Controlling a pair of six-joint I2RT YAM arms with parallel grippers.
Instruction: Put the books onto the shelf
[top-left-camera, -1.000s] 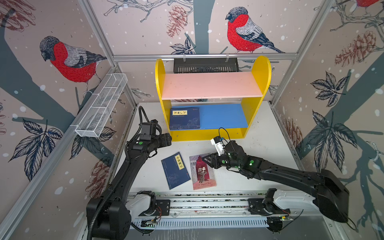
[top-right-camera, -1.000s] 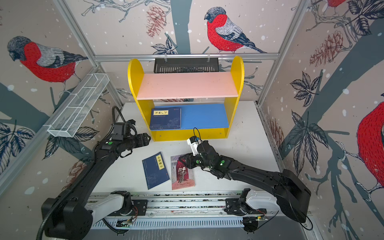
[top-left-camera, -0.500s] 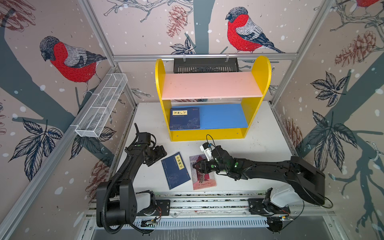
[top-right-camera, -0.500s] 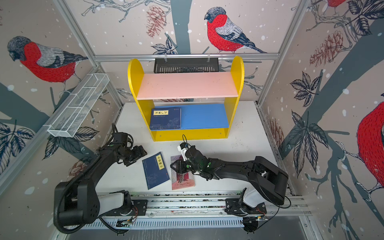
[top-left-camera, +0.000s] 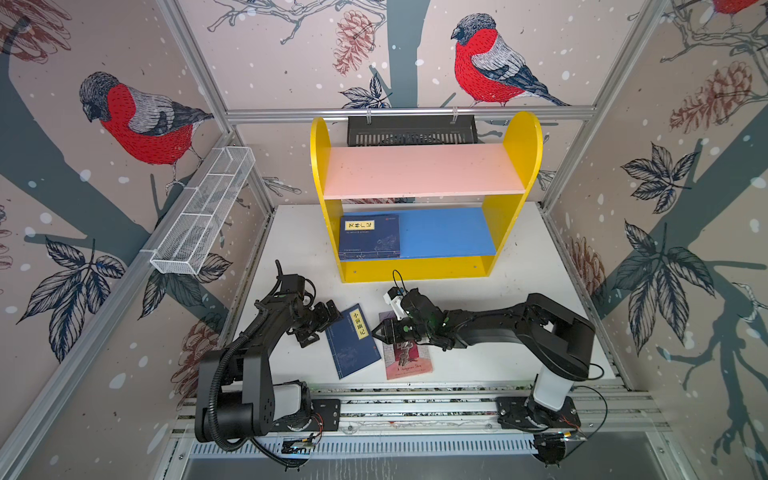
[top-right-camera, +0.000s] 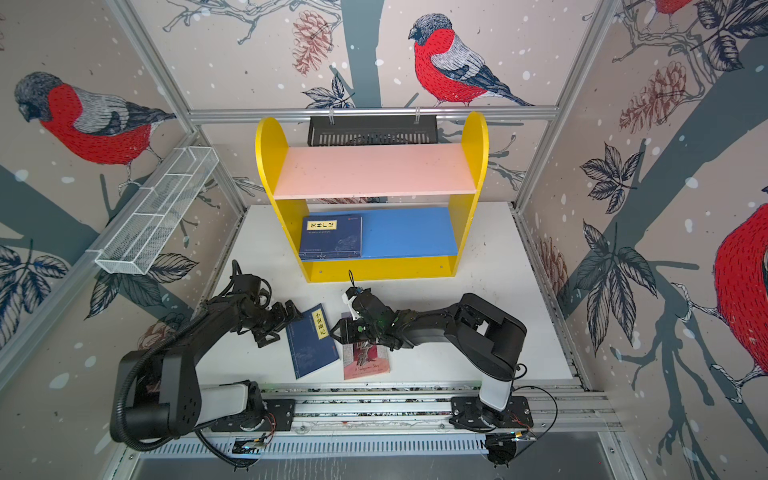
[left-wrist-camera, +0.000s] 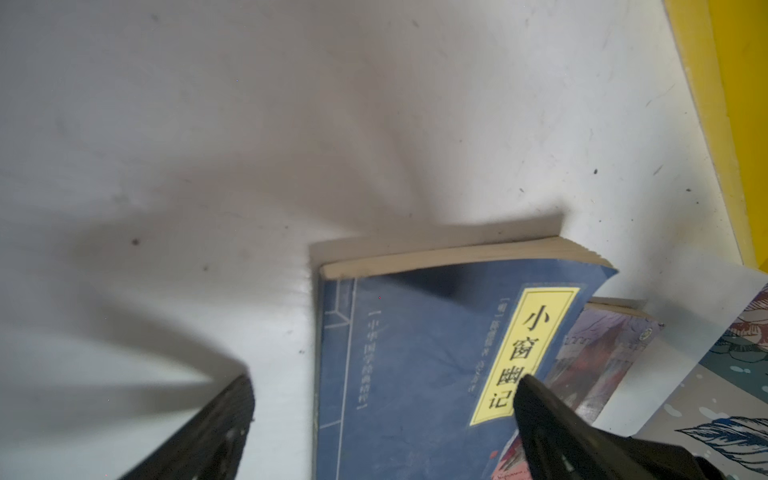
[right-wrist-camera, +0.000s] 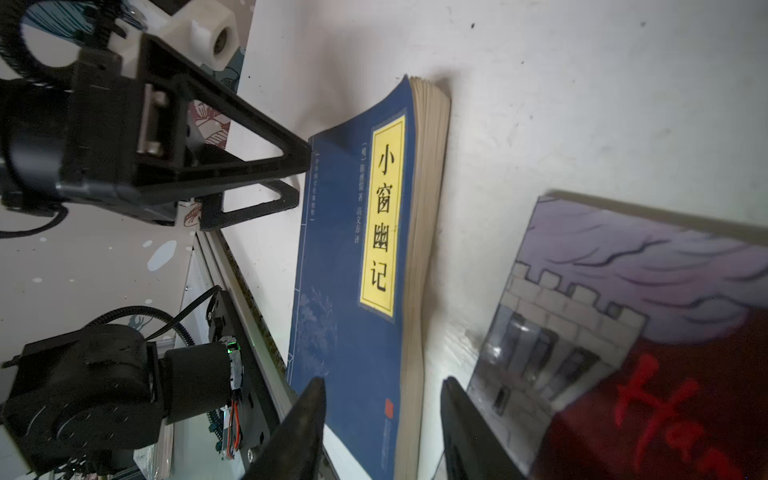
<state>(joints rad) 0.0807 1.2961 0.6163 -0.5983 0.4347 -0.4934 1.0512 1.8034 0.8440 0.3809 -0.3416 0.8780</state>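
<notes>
1 navy book (top-left-camera: 353, 347), its yellow label (right-wrist-camera: 382, 212) reading 小窗幽记, lies flat on the table (top-left-camera: 532, 291) beside the Hamlet book (top-left-camera: 409, 361), whose red "Ha" shows in the right wrist view. A 2nd navy book (top-left-camera: 370, 237) lies on the shelf's (top-left-camera: 521, 141) blue board (top-left-camera: 449, 232). The left gripper (top-left-camera: 326, 326) is spread wide at the labelled book's spine and the right gripper (top-left-camera: 376, 332) is parted over its page edge; both grasp nothing.

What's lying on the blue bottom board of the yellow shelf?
One navy book lies flat at the left end of the blue board. Whether more lie under it is hidden.
</notes>
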